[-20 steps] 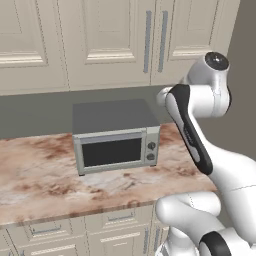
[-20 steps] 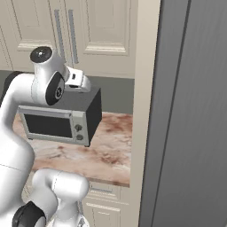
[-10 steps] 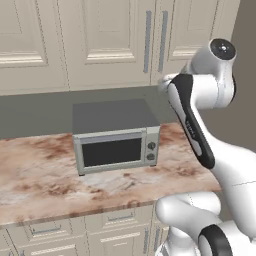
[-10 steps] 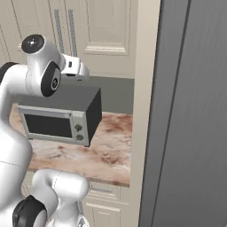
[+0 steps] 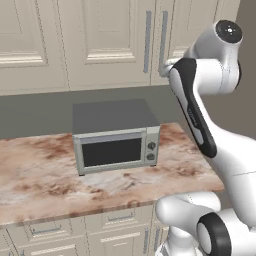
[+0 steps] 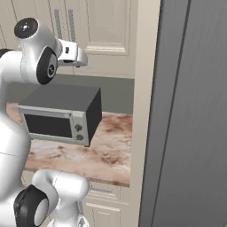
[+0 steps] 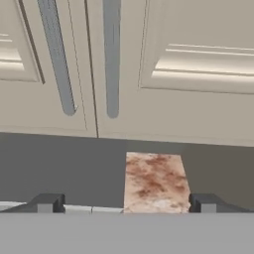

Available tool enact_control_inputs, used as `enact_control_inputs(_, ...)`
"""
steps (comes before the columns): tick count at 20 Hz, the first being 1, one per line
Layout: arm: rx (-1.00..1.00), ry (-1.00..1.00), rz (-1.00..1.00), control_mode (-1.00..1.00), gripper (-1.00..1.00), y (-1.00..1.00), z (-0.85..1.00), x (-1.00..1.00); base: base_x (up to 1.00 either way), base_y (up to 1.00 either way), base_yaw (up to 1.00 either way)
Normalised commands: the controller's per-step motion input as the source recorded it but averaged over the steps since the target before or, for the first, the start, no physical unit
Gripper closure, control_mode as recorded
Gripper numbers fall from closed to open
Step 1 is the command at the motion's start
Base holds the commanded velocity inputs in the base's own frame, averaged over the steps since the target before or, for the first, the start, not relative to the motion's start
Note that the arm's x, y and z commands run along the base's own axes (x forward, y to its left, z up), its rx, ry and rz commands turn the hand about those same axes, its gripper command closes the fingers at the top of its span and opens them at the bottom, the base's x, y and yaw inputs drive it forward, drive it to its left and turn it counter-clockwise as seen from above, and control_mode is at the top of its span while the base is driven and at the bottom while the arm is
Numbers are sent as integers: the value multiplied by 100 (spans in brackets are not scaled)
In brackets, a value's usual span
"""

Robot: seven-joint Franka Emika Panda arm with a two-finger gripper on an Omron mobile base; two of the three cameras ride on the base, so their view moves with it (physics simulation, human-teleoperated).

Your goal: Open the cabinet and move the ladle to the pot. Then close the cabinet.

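In the hand view, the gripper (image 7: pixel 124 204) shows nearest: its two dark fingertips (image 7: pixel 47 202) stand wide apart at the bottom, with nothing between them. Past them lies a strip of marbled brown counter (image 7: pixel 156 181), then grey wall. Above, the cabinet (image 7: pixel 198 64) fills the top, both doors closed, with two long grey bar handles (image 7: pixel 112 54) side by side at the seam. The ladle is nowhere visible with the doors closed.

The left base view adds a grey microwave (image 5: pixel 116 136) sitting on the counter below the cabinet, drawer fronts (image 5: pixel 75 232) beneath, and the white arm raised toward the handles.

The right base view alone shows a tall dark grey panel (image 6: pixel 195 115) to the right, beside a cream post.
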Motion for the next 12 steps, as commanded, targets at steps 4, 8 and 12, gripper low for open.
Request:
enact_control_inputs(4,0,-1,0,-100,-100,0,32,4,0,0,0)
enact_control_inputs(8,0,-1,0,-100,-100,0,29,1,0,0,0)
enact_control_inputs(12,0,0,0,-100,-100,0,29,11,0,0,0)
